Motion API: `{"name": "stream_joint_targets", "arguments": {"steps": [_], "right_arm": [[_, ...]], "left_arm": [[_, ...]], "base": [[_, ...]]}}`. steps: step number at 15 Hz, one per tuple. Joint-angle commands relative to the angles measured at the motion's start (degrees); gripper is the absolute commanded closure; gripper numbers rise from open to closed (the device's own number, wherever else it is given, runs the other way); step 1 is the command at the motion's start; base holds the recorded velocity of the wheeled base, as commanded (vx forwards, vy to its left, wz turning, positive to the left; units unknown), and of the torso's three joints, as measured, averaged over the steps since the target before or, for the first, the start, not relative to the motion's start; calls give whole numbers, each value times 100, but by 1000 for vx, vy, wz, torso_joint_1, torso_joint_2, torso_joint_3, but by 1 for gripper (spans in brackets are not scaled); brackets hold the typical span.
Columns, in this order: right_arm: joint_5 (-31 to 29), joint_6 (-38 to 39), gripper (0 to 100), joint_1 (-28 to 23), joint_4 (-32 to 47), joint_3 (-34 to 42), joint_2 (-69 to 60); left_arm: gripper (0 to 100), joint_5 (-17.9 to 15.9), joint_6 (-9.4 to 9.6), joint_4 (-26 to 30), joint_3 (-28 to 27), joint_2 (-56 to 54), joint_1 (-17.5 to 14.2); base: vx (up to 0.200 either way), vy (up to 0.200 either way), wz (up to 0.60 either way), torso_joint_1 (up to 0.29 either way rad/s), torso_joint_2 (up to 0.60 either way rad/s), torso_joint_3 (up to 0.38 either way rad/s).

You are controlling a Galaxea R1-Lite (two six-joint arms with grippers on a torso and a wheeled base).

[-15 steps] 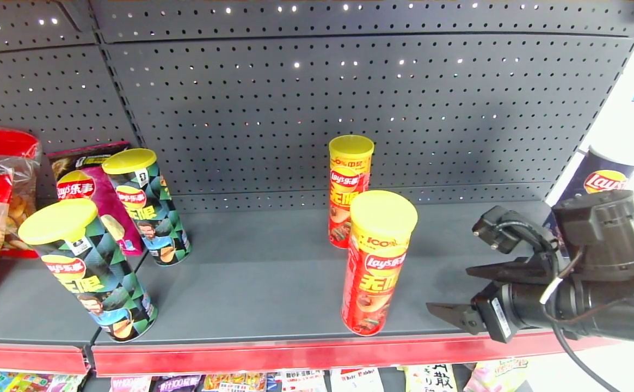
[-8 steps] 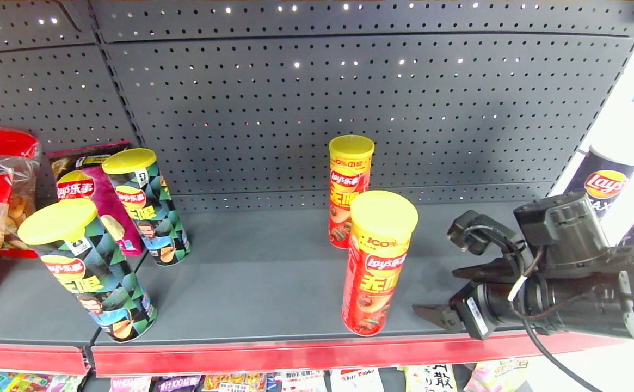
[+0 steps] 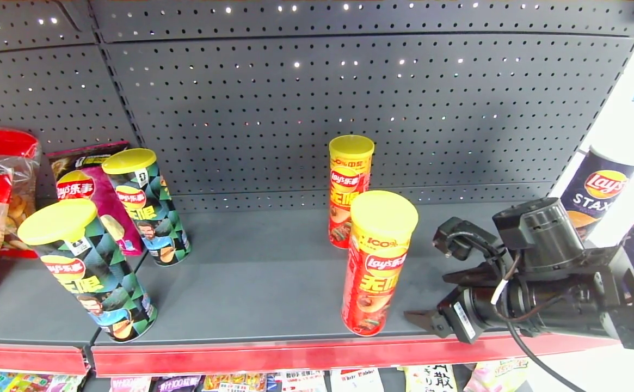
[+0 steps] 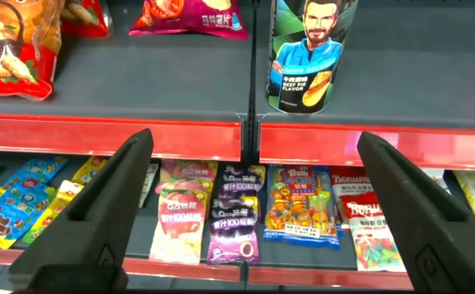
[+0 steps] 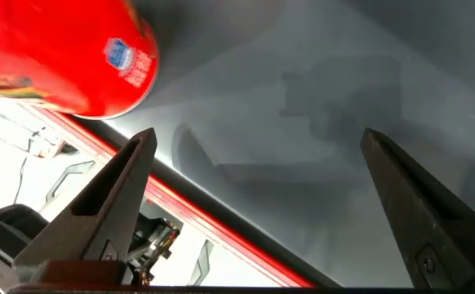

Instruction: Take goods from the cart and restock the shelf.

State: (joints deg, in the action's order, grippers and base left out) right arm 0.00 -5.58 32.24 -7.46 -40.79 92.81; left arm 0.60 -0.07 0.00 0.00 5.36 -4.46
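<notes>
Red canisters: two, yellow-lidded, are standing upright on the shelf (image 3: 273, 283); front red canister (image 3: 377, 261), rear red canister (image 3: 349, 188) just behind it.
Teal canisters: two, yellow-lidded; near teal canister (image 3: 85, 269), far teal canister (image 3: 145, 207).
Labelling: logos are facing forward on all four.
Right gripper (image 3: 428, 296): is hovering just right of the front red canister, fingers spread, empty.
Left gripper (image 4: 250, 229): is facing the shelf's red edge, fingers spread, empty.

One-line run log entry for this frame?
task: restock shelf | right gripper: open, empty, beside front red can, not touching | left gripper: open, empty | rear red can: upright
</notes>
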Motion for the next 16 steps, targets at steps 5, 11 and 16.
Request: {"name": "stream_joint_targets", "arguments": {"steps": [5,11,16], "right_arm": [[9,13,0,177,-1,-149,255],[9,22,0,212,-1,-236,396],[-44,13,0,203,-1,-298,466]], "left_arm": [[0,2,-1,0,0,9,-2],[0,2,-1,0,0,9,-2],[0,2,-1,0,0,9,-2]], "base": [[0,0,0,0,0,0],[0,0,0,0,0,0],[0,0,0,0,0,0]]}}
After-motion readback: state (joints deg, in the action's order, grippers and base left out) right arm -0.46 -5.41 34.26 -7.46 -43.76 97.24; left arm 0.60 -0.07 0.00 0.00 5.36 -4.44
